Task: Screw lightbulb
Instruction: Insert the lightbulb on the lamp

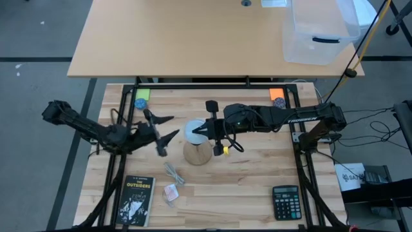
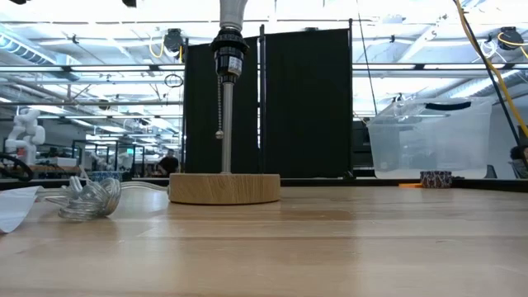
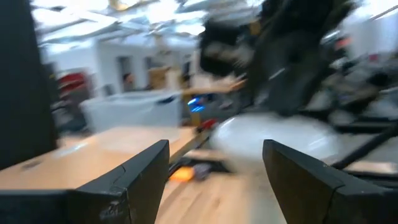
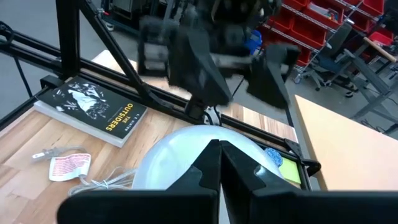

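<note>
Seemingly touching lightbulb (image 1: 194, 131), right gripper (image 1: 205, 132) closed, left gripper (image 1: 168, 127) wide

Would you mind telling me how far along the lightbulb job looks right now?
The lightbulb already sits atop the wooden stand. The open left gripper is beside it, apart; the shut right gripper rests at the globe. Whether it is fully screwed in cannot be told.
</note>
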Available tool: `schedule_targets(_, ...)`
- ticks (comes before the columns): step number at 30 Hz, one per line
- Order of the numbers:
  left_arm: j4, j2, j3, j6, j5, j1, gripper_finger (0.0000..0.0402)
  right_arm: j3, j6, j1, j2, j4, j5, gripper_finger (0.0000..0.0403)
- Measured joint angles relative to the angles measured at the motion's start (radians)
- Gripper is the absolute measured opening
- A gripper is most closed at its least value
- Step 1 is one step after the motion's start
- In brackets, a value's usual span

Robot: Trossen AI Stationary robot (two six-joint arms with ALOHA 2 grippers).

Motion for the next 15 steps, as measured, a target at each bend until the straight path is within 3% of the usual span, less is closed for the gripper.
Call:
schedule_targets(4, 0.036, 0.015, 0.0, 0.027, 0.039, -0.021, 0.0263, 0.0, -0.009, -0.001, 0.0, 0.006, 0.002, 0.0)
schedule_targets(15, 0.096, 0.095, 0.0, -0.024, 0.131, 0.062, 0.0263, 0.0, -0.004, -0.004, 0.0, 0.007, 0.005, 0.0)
